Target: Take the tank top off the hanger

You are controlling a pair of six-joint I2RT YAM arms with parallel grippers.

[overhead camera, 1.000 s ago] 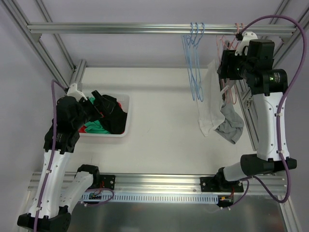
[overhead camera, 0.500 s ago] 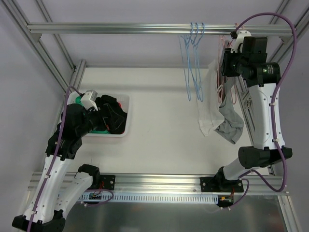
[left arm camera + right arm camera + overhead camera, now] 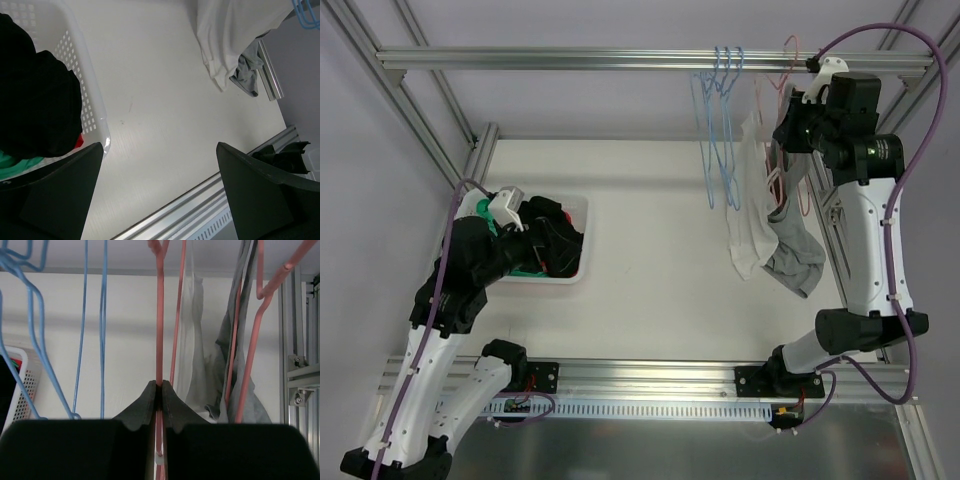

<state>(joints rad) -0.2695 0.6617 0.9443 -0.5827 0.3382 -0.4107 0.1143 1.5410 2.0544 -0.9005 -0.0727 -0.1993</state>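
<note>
White counter (image 3: 650, 230) sits inside an aluminium frame whose overhead rail (image 3: 570, 58) runs along the far edge. The white tank top (image 3: 752, 200) hangs below that rail near the far right corner, its hem low over the right side of the counter, and is carried on a pink hanger (image 3: 159, 315). A grey garment (image 3: 798, 255) hangs touching it on the right-edge side. A white basket (image 3: 582, 202) of dark clothes stands near the left edge.

Step in hand, as judged: lift the hanger clear of the rail. The right hand (image 3: 159, 386) is closed on the hanger wire, fingers pinched together. Keep that pinch firm and raise the hook straight before drawing it away. A second pink hanger and the grey garment crowd the right side, and the blue hangers (image 3: 720, 130) hang just beside on the left; either may snag. The left hand (image 3: 160, 145) is open, jaws wide, hovering over the basket.
</note>
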